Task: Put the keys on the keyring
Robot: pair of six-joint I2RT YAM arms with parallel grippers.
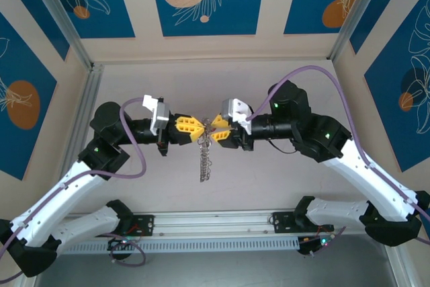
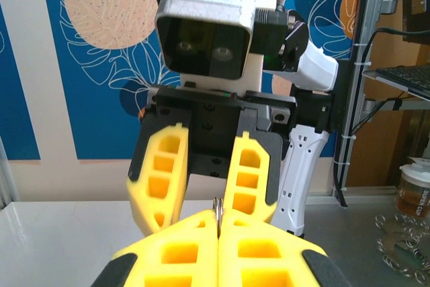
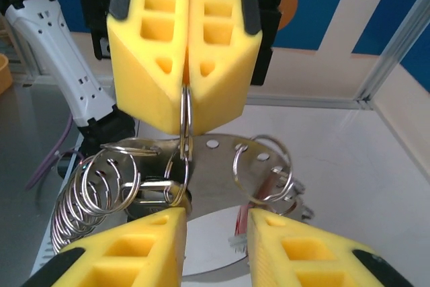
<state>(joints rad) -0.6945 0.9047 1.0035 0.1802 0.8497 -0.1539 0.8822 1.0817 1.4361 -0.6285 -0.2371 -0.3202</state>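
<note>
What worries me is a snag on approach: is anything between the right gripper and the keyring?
Nothing visible does. The left gripper pinches the keyring in mid-air, and the open right gripper faces it directly. The small rings dangle off the keyring itself, below the pinch, not as a separate obstacle.

left gripper and right gripper tip to tip mid-air, no room between. keyring, pinched by left, dangles below, blocks pass underneath. right fingers apart, rings crowd just beyond gap. open table either side. walls hem back, sides; rail along near edge.
</note>
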